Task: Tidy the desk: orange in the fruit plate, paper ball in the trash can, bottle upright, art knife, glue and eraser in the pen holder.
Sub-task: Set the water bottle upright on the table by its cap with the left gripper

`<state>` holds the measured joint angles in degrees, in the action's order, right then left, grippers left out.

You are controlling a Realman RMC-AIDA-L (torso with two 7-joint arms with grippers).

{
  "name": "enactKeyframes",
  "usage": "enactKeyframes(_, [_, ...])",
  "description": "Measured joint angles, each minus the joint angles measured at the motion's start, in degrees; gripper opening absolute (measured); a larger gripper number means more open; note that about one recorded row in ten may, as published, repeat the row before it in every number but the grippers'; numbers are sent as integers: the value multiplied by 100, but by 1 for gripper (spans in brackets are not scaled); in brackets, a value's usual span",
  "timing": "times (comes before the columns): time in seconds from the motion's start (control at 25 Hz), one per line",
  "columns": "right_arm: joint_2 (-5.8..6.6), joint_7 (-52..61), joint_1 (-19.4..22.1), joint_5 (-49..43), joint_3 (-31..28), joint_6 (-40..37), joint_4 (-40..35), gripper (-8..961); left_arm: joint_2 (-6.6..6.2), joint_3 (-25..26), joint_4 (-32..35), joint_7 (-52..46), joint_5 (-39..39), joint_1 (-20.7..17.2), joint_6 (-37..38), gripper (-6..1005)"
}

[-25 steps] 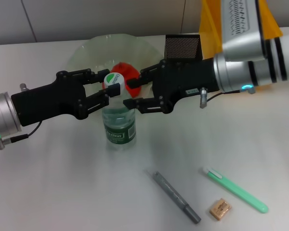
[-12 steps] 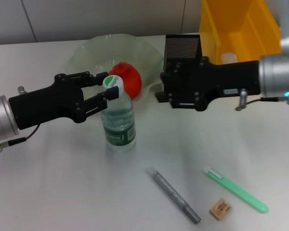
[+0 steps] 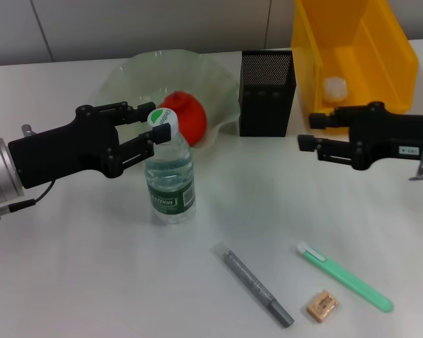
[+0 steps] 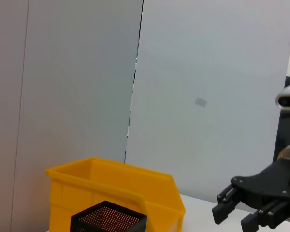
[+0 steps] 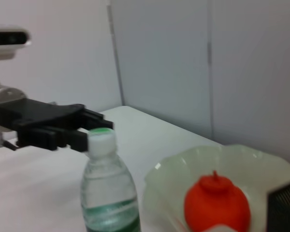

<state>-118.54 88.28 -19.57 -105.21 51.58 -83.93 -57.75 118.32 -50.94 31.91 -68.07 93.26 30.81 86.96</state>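
Bottle point(image 3: 170, 177) upright on worktop point(image 3: 70, 267); left tool point(image 3: 155, 130) closed around cap, gripping it. Right tool point(image 3: 309, 132) open, empty. Next, you pick eraser point(image 3: 321, 305).

One bottle point(image 3: 170, 177), one orange point(image 3: 185, 117), one eraser point(image 3: 321, 305)

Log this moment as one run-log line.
bottle upright | left claw closed on cap | right claw open, clear | orange in fruit plate

A small clear plastic water bottle point(image 3: 170, 176) stands upright beside a wavy pale-green bowl point(image 3: 134, 74) holding a knobbed red-orange fruit point(image 3: 186, 116).
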Motion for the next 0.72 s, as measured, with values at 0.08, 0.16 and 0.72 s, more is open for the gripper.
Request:
enactKeyframes(0.08, [32, -20, 35, -14, -100, 0, 156, 473, 3, 3, 0, 5, -2, -1, -1, 425])
enactKeyframes(0.16, [63, -32, 50, -30, -154, 6, 291, 473, 8, 5, 0, 11, -7, -4, -3, 423])
enactKeyframes(0.72, [113, -163, 67, -91, -242, 59, 632, 475, 7, 0, 0, 127, -38, -161, 248, 421])
